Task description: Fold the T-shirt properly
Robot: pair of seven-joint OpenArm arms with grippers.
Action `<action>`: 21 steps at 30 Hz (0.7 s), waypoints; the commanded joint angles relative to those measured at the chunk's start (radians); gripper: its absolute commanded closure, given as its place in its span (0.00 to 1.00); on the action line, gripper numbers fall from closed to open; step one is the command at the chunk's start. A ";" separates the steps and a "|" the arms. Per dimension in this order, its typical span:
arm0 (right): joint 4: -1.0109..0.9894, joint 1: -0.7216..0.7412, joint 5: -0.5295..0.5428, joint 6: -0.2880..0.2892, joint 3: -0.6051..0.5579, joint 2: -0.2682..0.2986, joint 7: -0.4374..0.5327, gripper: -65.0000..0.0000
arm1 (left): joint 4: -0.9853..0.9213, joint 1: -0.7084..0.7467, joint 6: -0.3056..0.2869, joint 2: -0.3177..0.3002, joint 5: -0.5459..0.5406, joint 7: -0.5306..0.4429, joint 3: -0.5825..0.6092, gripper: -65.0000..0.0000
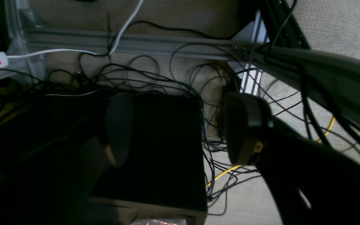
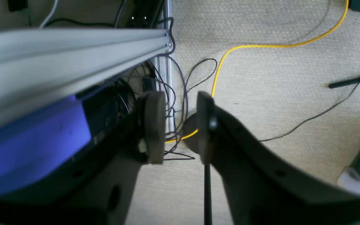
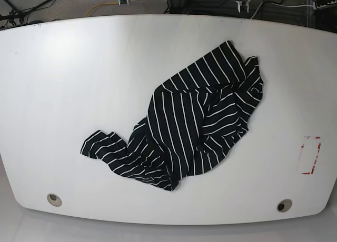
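Spread black fingers of the left gripper [image 1: 178, 129] and parted right gripper [image 2: 180, 128] overhang floor cables; only the base view shows the crumpled T-shirt [image 3: 184, 126].

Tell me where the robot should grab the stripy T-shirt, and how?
I'd try the pointed corner of the T-shirt, at the top of the base view. Come from that top side with the end effector, fingers either side of the cloth edge. The corner sticks out fairly flat, while the middle is crumpled.
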 commanded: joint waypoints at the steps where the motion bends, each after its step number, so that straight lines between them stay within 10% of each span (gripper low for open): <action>1: 0.070 -0.050 0.002 0.005 0.000 0.001 0.006 0.75 | 0.045 0.039 0.003 -0.004 0.001 -0.004 -0.001 0.37; 21: 0.664 -0.446 0.003 0.007 -0.001 -0.099 0.006 0.75 | 0.723 0.498 0.002 -0.005 -0.002 -0.004 0.001 0.37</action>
